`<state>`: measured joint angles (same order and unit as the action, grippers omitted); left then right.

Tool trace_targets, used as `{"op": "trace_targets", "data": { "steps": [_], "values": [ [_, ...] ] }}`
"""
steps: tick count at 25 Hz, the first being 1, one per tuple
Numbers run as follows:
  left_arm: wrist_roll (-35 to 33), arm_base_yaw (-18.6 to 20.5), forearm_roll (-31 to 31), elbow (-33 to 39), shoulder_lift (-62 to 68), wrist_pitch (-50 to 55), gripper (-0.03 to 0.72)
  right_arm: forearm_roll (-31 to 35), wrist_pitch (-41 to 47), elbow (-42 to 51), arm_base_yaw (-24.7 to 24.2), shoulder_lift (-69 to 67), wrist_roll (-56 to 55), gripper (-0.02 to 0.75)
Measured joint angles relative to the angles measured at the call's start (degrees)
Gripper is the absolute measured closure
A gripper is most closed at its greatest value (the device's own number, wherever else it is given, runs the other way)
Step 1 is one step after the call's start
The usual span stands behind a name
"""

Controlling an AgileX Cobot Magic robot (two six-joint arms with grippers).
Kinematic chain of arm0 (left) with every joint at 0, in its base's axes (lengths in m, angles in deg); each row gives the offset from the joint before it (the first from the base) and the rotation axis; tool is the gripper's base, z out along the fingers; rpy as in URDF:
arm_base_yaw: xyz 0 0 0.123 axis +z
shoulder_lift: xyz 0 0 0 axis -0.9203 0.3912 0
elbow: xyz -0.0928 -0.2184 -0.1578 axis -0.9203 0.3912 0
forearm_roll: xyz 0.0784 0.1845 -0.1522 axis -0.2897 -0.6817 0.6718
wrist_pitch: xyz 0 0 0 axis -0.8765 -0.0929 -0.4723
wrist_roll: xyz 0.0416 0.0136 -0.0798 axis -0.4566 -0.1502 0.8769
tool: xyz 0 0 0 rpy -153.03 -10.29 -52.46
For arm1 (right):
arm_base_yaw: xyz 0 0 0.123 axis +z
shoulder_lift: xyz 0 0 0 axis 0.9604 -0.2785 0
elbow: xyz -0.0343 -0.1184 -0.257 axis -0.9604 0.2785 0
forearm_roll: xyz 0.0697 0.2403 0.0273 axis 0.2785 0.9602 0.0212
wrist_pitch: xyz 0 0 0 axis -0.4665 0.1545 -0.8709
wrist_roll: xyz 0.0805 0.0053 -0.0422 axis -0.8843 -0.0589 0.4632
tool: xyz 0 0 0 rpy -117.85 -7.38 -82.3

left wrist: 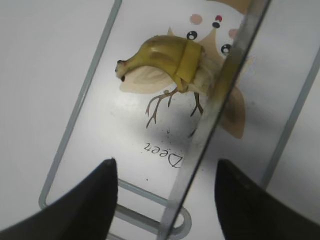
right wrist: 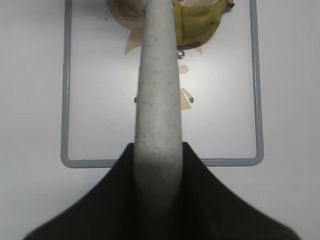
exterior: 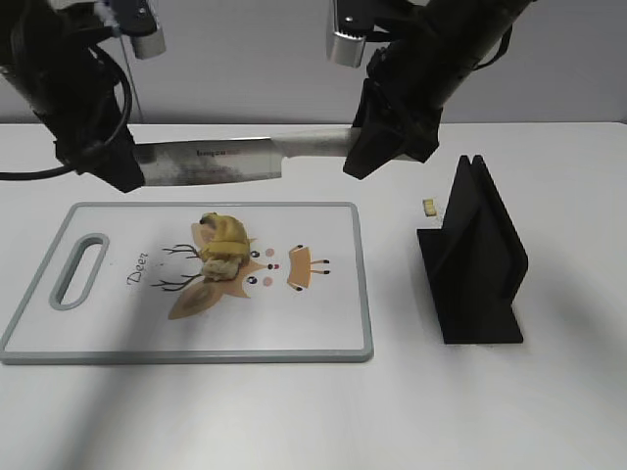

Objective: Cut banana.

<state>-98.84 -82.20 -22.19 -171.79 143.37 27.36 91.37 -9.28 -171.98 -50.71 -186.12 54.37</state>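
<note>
Nearest the exterior camera, the cutting board (exterior: 343, 338) carries the banana (exterior: 221, 245) at its centre; the knife (exterior: 220, 160) hovers at twelve o'clock, handle clamped in the right gripper (exterior: 364, 147).

Left wrist: left gripper (left wrist: 165, 185) fingers spread either side of the blade, banana at twelve o'clock.

Right wrist: handle pinched tight, banana at twelve o'clock.

Exterior view slants down frontally; both wrist views overlook the cutting board (exterior: 348, 279)
</note>
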Motion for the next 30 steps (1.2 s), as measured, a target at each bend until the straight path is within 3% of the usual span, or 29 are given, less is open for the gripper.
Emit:
{"op": "trace_targets", "data": {
  "steps": [3, 6, 15, 30],
  "values": [
    [0.0, 0.0, 0.0, 0.0, 0.4, -0.6, 0.107, 0.0, -0.1, 0.0, 0.0, 0.0, 0.3, 0.567],
    [0.0, 0.0, 0.1, 0.0, 0.4, -0.9, 0.17, 0.1, -0.3, 0.0, 0.0, 0.0, 0.4, 0.567],
    [-1.0, -0.1, 1.8, 0.0, 2.6, -0.3, 0.624, -0.3, -1.2, 0.0, 0.0, -0.3, -0.5, 0.565],
    [-2.8, -0.2, 0.0, 0.0, 5.7, -4.5, 0.645, -1.3, -3.4, -0.6, 0.0, -5.6, -5.4, 0.553]
  ]
}}
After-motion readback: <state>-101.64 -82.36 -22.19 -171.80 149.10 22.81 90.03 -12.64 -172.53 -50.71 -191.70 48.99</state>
